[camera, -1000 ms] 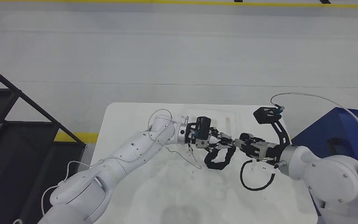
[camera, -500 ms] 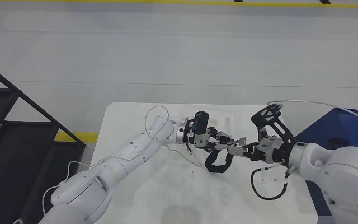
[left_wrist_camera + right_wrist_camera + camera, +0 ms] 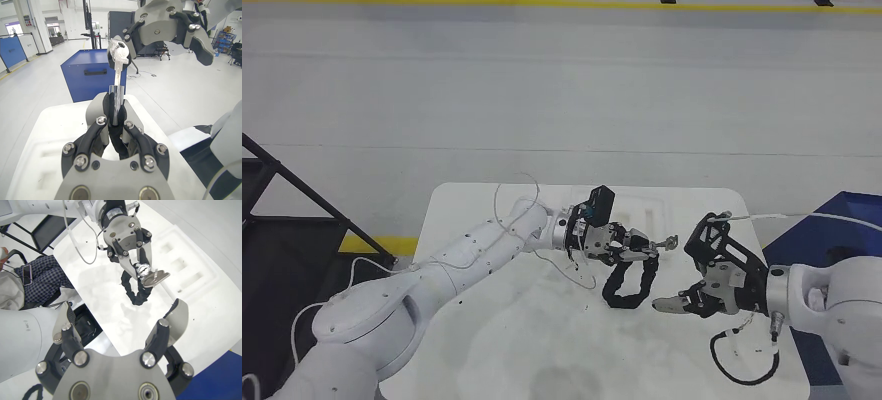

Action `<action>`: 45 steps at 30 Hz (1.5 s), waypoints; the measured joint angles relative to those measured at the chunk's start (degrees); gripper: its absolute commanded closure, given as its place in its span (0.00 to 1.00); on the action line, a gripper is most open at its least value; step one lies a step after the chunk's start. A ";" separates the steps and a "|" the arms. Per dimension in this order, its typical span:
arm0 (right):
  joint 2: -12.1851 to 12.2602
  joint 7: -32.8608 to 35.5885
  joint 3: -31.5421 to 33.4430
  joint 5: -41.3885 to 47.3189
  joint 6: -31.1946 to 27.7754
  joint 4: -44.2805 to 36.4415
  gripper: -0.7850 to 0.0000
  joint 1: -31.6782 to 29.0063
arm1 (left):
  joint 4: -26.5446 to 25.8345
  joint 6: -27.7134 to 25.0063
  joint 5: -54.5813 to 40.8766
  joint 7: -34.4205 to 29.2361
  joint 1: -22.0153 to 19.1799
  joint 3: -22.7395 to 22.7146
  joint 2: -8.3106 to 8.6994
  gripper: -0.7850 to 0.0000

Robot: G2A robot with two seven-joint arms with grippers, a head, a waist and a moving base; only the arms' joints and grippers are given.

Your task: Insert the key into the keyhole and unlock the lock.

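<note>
My left gripper [image 3: 627, 243] is shut on the chrome cylinder of the lock [image 3: 117, 98], held above the middle of the white table [image 3: 492, 330]. The lock's black cable loop [image 3: 627, 280] hangs below it. A silver key [image 3: 119, 55] sticks out of the cylinder's end, with its ring and a second key hanging at its head [image 3: 155, 277]. My right gripper [image 3: 122, 308] stands open and apart from the key, nearer the table's front right [image 3: 674, 303], with nothing between its fingers.
A white foam tray [image 3: 652, 205] with rectangular recesses lies at the back of the table, behind the lock. A blue cabinet [image 3: 832, 230] stands off the table's right edge and a black rack [image 3: 292, 250] off its left.
My right gripper has let go of the key, opened and drawn back toward the front right. The key stays in the lock, which my left gripper still holds.
</note>
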 measured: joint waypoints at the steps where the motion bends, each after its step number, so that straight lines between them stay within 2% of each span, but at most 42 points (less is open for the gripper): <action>1: 0.00 0.01 -0.01 -0.34 0.01 -0.02 0.00 0.00 | -0.46 0.00 -1.06 -0.79 -0.64 0.69 0.41 1.00; 7: 0.00 -0.02 -0.02 -0.48 0.02 -0.05 0.00 0.00 | -3.69 0.00 -6.70 -7.79 -1.86 1.36 2.69 1.00; 10: 0.13 -0.92 -0.44 -3.91 -1.59 -0.69 0.00 -0.13 | -5.05 0.00 -9.46 -10.83 -1.75 1.35 3.46 1.00; 18: 0.58 -6.35 -4.23 -18.78 -20.29 0.33 0.00 1.56 | -6.76 0.00 -15.69 -17.40 -1.21 1.35 4.42 1.00; 22: 0.53 -12.09 -5.97 -25.75 -26.14 -0.32 0.00 1.00 | -6.48 0.00 -18.63 -20.81 -1.30 1.35 4.42 1.00; 31: 0.44 -20.56 -8.14 -37.22 -28.24 -2.66 0.00 -0.96 | -4.50 0.00 -24.88 -26.00 -2.00 1.35 3.77 1.00; 39: 0.46 -21.95 -10.49 -39.87 -28.58 -2.17 0.00 -1.17 | -3.92 0.00 -26.44 -28.14 -1.65 1.35 2.64 1.00; 45: 0.48 -20.36 -12.20 -40.62 -28.13 -2.31 0.00 -0.56 | -3.30 0.00 -26.40 -29.25 -1.72 1.35 1.75 1.00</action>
